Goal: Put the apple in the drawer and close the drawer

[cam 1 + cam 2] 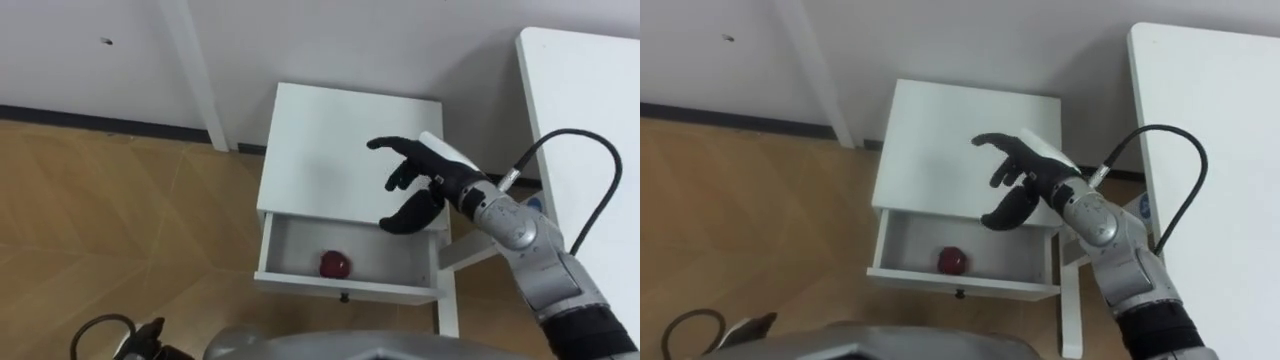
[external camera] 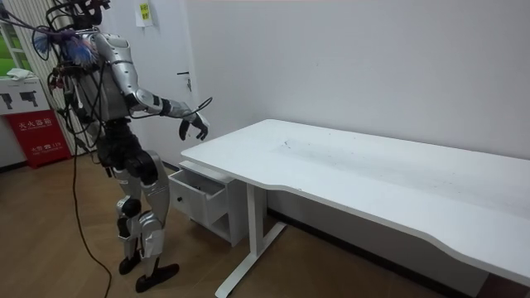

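Observation:
A dark red apple (image 1: 334,265) lies inside the open drawer (image 1: 350,285) of a small white cabinet (image 1: 340,150). My right hand (image 1: 415,182) hovers above the cabinet top, over the drawer's right end, fingers spread and loosely curved, holding nothing. In the room view I stand before the cabinet (image 2: 207,194) with the right hand (image 2: 195,126) stretched out over it and the drawer (image 2: 197,186) pulled out toward me.
A large white desk (image 1: 585,120) stands right of the cabinet, its leg (image 1: 447,290) close to the drawer's right side. A white wall and a white post (image 1: 195,75) are behind. Wooden floor (image 1: 120,220) lies left of the cabinet.

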Robot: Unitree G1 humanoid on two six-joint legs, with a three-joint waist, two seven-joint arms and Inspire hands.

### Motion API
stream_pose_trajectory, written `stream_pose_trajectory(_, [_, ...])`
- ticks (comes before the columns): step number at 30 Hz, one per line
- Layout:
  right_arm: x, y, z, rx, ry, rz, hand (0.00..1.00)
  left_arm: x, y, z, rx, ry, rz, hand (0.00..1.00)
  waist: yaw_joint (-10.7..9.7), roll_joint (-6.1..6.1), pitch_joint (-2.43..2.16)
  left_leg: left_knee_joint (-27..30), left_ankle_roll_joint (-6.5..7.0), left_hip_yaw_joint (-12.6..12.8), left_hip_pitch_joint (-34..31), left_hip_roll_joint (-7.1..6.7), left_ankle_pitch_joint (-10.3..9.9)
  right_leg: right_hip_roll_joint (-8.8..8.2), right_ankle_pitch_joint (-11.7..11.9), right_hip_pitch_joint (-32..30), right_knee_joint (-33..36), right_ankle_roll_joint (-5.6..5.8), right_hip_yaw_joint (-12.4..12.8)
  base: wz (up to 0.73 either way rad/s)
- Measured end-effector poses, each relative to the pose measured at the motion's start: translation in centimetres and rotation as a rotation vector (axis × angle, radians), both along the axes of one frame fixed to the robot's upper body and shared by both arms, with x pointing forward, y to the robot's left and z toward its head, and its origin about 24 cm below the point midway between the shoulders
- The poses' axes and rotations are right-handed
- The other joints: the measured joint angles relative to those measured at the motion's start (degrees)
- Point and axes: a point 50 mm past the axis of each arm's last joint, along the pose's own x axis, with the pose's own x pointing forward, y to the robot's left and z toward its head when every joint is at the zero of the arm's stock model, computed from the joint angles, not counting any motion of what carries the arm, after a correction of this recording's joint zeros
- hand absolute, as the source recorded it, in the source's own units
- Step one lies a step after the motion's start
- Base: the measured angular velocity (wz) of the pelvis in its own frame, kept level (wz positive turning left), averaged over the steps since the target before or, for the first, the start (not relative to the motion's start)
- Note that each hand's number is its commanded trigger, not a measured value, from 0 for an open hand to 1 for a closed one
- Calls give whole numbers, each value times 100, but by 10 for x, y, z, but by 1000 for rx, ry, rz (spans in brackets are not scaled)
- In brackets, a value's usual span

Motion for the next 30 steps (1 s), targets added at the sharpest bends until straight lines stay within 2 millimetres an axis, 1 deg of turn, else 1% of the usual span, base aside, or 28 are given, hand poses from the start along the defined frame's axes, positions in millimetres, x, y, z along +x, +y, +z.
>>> stream_pose_trajectory(4, [0,-1,-1,-1,3,-4,0,3,0,0,2,-9,-2,0,-6,40,-18,-10,4,2,21,-3,3,0,1,5,-2,2,4,0])
stream_pose_trajectory(8, [-2,-2,-3,-3,13,-10,0,2,0,0,6,-10,0,0,-6,46,-17,-27,10,0,45,-5,6,0,2,42,-14,3,0,0])
stream_pose_trajectory(12, [-7,-7,-11,-12,46,-34,0,-2,1,0,24,-2,4,0,-11,40,-19,-47,13,5,104,-12,8,-6,5,82,-7,8,-3,0])
stream_pose_trajectory(14, [-11,-11,-19,-20,77,-54,0,-6,0,-1,26,10,4,0,-35,47,-13,-45,14,6,119,-15,9,-9,8,98,-10,13,-5,2])
stream_pose_trajectory(16, [-23,-21,-35,-15,147,-129,0,-9,-1,-1,21,16,11,0,-33,49,-14,-35,24,5,124,-22,3,-20,9,125,-15,20,-14,2])
stream_pose_trajectory(17, [-26,-24,-40,-10,164,-157,0,-11,-2,-2,20,21,13,0,-55,49,-13,-22,33,4,118,-21,-3,-21,10,127,-16,21,-15,0])
stream_pose_trajectory(19, [-40,-36,-59,8,230,-286,0,-19,-6,-4,25,38,25,0,-156,69,-13,31,69,20,95,-16,-26,-35,4,129,-10,38,-10,0])
stream_pose_trajectory(20, [-46,-40,-64,16,251,-321,0,-21,-6,-4,23,43,27,0,-171,76,-14,43,81,25,87,-16,-34,-40,0,129,-14,47,-8,4])
stream_pose_trajectory(22, [-74,-60,-82,32,339,-477,0,-24,-8,-5,19,49,52,0,-235,107,-33,119,130,44,36,-17,-68,-73,-23,127,2,94,-19,11])
stream_pose_trajectory(23, [-81,-65,-86,30,365,-515,0,-25,-7,-5,20,51,62,0,-274,118,-39,134,144,71,30,-19,-78,-82,-30,128,14,108,-20,12])
stream_pose_trajectory(25, [-106,-84,-100,7,442,-671,0,-25,-6,-5,20,47,87,0,-343,157,-56,245,229,332,-24,-42,-162,-207,-131,-22,336,178,-5,-2])
stream_pose_trajectory(26, [-111,-88,-102,9,454,-711,0,-25,-6,-5,19,45,92,0,-374,182,-59,295,246,346,-49,-46,-201,-248,-172,-90,461,193,4,0])
stream_pose_trajectory(27, [-121,-94,-105,-8,474,-759,0,-23,-6,-4,18,36,107,0,-481,243,-69,443,308,364,-153,-68,-309,-349,-255,-277,851,259,23,7])
stream_pose_trajectory(28, [-129,-99,-108,-16,486,-812,0,-19,-5,-4,20,26,115,0,-522,302,-71,514,380,360,-190,-113,-364,-483,-282,-579,1470,286,104,11])
stream_pose_trajectory(29, [-139,-101,-111,-28,513,-847,0,-18,-3,-3,23,17,123,0,-559,302,-70,537,439,380,-171,-179,-389,-687,-267,-950,2304,302,192,10])
stream_pose_trajectory(30, [-146,-103,-114,-36,538,-865,0,-19,-2,-3,25,22,126,0,-603,298,-72,592,491,380,-172,-267,-421,-811,-227,-1125,2687,339,214,16])
